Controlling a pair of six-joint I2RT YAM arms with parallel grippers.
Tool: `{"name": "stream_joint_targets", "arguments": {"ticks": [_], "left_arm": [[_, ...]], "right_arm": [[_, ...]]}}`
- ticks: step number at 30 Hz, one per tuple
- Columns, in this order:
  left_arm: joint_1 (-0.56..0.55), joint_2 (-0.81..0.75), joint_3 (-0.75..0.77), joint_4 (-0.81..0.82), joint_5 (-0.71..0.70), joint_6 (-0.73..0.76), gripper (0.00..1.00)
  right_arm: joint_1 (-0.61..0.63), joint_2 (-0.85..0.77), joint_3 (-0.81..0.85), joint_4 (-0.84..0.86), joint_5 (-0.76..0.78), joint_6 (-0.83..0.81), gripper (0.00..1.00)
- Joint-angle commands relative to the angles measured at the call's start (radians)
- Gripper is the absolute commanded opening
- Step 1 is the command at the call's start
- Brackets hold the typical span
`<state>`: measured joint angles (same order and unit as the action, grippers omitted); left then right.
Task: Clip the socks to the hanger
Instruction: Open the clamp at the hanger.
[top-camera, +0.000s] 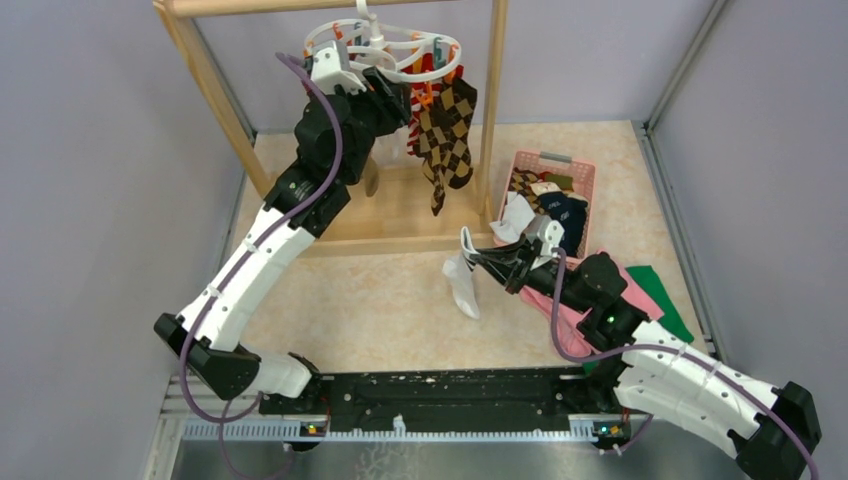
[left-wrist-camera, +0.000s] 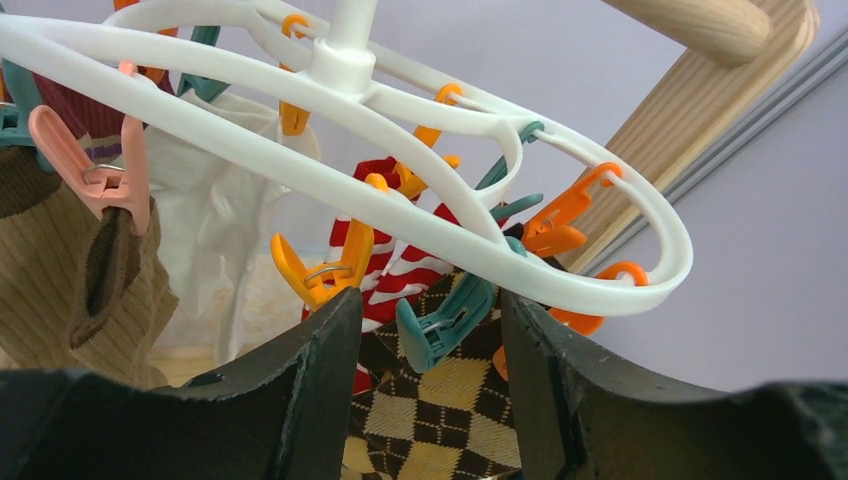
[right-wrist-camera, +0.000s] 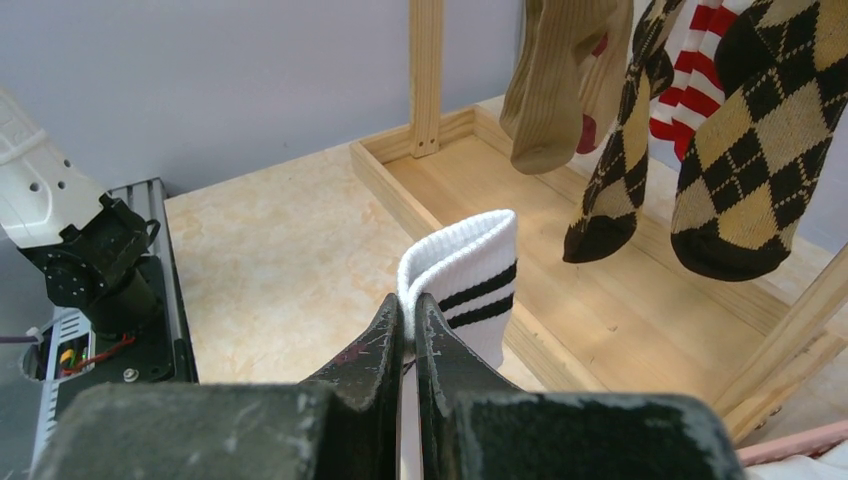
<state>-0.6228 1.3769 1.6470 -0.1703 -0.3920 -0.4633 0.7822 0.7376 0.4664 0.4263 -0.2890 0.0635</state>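
Pinching the cuff of a white knitted sock (right-wrist-camera: 468, 272) with black stripes, the right gripper (right-wrist-camera: 408, 308) is holding it well apart from the white plastic oval hanger (left-wrist-camera: 590, 285). Just beneath that hanger the left gripper (left-wrist-camera: 430, 305) is hovering partly open, a teal plastic clip (left-wrist-camera: 443, 318) just ahead. Next, probably, comes squeezing that clip open and lifting the cuff in; white writing is showing on the navy socks in the pink basket.

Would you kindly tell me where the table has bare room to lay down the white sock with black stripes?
The beige tabletop is bare between the wooden rack's base and the black arm rail, left of the held white striped sock. Right side is crowded: pink plastic basket, pink cloth, green cloth.
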Motion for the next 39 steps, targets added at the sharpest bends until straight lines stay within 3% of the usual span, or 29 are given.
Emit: {"name": "stream_joint_targets", "arguments": {"ticks": [1, 24, 27, 39], "left_arm": [[-0.005, 0.02, 0.045, 0.016, -0.026, 0.02, 0.6], [-0.028, 0.085, 0.111, 0.025, -0.09, 0.058, 0.54], [-0.029, 0.084, 0.111, 0.029, -0.088, 0.062, 0.45], [-0.028, 0.071, 0.093, 0.047, -0.085, 0.086, 0.27]], "right_arm": [[-0.004, -0.027, 0.023, 0.039, 0.008, -0.007, 0.0], [-0.004, -0.033, 0.018, 0.042, 0.01, -0.005, 0.0], [-0.003, -0.035, 0.018, 0.044, 0.01, -0.005, 0.0], [-0.003, -0.037, 0.016, 0.042, 0.01, -0.005, 0.0]]}}
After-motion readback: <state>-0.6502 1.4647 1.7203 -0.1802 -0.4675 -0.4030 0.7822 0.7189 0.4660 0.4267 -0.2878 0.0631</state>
